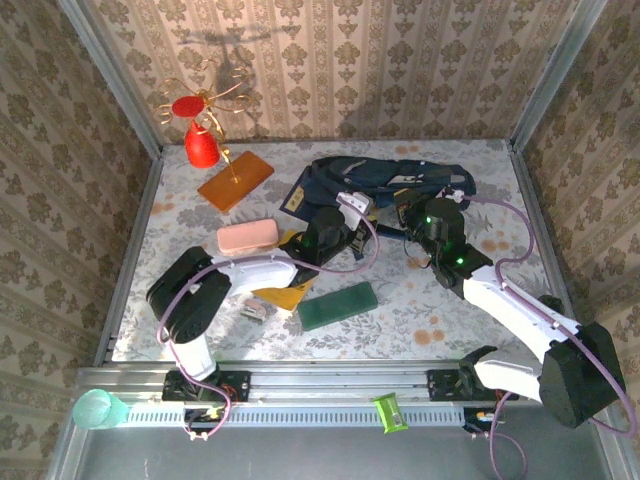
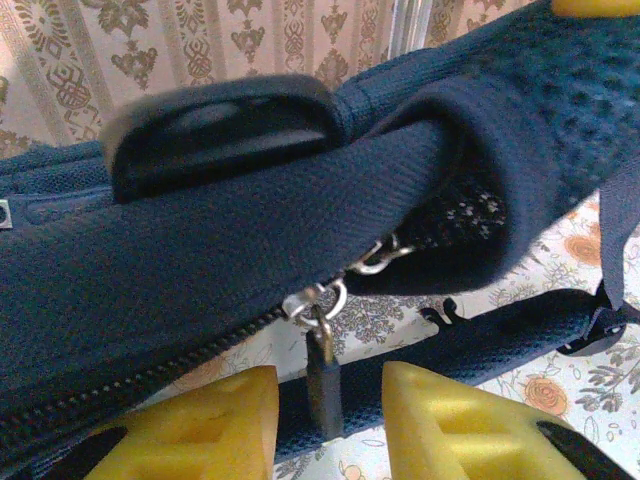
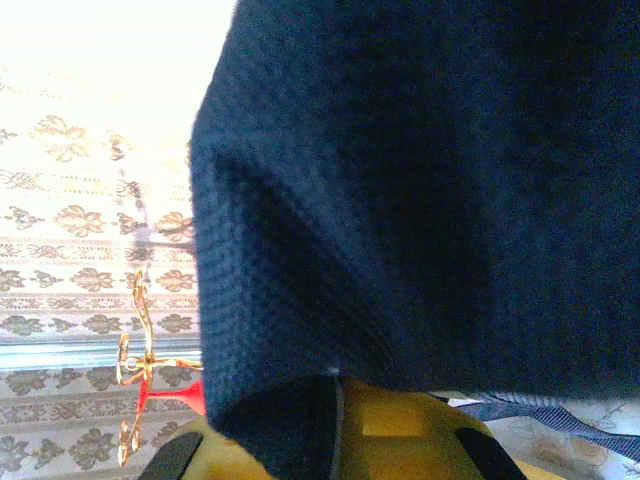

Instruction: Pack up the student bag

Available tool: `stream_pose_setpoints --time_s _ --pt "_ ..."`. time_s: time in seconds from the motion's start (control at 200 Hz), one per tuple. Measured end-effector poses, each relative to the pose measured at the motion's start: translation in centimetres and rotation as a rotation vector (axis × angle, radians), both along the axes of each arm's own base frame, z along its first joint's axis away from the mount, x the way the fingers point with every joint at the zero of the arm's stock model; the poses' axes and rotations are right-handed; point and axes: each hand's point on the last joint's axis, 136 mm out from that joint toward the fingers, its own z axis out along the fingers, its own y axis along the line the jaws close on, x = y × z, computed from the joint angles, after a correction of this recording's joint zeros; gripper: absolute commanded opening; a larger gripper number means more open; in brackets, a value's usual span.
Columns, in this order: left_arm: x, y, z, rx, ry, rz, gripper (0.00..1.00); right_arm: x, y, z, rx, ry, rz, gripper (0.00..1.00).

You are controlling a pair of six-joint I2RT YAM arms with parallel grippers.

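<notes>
One limp student bag (image 1: pixel 380 175) lies at worktop (image 1: pixel 420 310) 1 o'clock: right end effector (image 3: pixel 335 420) clamps its fabric, left end effector (image 2: pixel 328 380) sits part-open astride zip pull (image 2: pixel 320 395), likeliest handhold.

student bag (image 1: pixel 400 178) across rear; open tabletop (image 1: pixel 420 325) front-right

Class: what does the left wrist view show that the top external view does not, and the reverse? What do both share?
Left wrist view: a dark zipper pull hanging between open yellow fingers. Top external view: pink block, green block, orange board, red ornament. Both: the navy student bag and the floral table.
</notes>
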Motion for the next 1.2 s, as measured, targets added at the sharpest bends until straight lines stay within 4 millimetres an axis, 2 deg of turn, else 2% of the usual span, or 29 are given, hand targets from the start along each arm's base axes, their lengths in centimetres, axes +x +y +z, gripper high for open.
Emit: stream_pose_setpoints --time_s 0.25,0.45,0.575,0.745,0.885,1.2 --pt "0.7 0.3 -0.5 0.004 0.009 0.015 0.18 0.0 0.0 0.0 0.000 0.000 0.000 0.06" --pt "0.9 0.5 -0.4 -0.009 0.019 0.019 0.00 0.0 0.0 0.1 0.000 -0.002 0.000 0.06" --pt "0.9 0.5 -0.3 -0.017 0.021 0.010 0.00 -0.2 -0.2 0.0 -0.003 -0.003 -0.002 0.06" --pt "0.5 1.1 -1.4 -0.007 0.047 -0.009 0.00 -0.8 -1.2 -1.5 -0.018 0.018 -0.014 0.06" --pt "0.6 2.6 -2.4 -0.003 0.089 0.002 0.00 -1.1 -2.8 -3.1 -0.039 0.046 -0.032 0.05" --pt "1.7 7.1 -4.7 0.063 0.156 0.093 0.00 -2.2 -7.7 -7.8 -0.106 0.165 -0.080 0.05"
